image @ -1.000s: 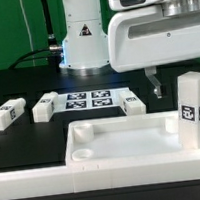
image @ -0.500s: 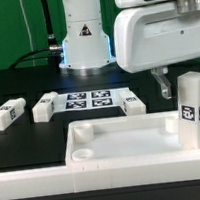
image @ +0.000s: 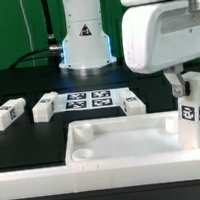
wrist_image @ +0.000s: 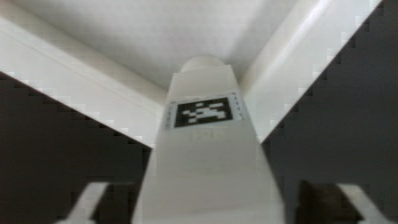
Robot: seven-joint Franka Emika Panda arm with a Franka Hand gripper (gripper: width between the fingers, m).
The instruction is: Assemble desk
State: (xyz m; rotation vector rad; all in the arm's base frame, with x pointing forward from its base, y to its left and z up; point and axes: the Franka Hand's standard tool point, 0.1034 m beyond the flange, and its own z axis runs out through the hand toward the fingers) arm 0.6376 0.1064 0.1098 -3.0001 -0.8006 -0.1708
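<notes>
The white desk top (image: 122,138) lies rim-up at the front, with a round socket showing at its near left corner. One white leg (image: 194,105) stands upright at the top's right corner, its tag facing out. My gripper (image: 181,81) is at the upper end of this leg. In the wrist view the leg (wrist_image: 214,120) rises between my two fingers (wrist_image: 96,205), with a dark gap on each side, so the gripper (wrist_image: 217,205) is open around it without touching. Three more legs (image: 6,114) (image: 44,107) (image: 134,104) lie loose on the black table.
The marker board (image: 88,97) lies flat behind the top, in front of the robot base (image: 84,34). A long white rail wall (image: 87,178) runs along the front edge below the top.
My gripper has turned, staying at the upper end of the upright leg. The leg and the other parts have not moved.
</notes>
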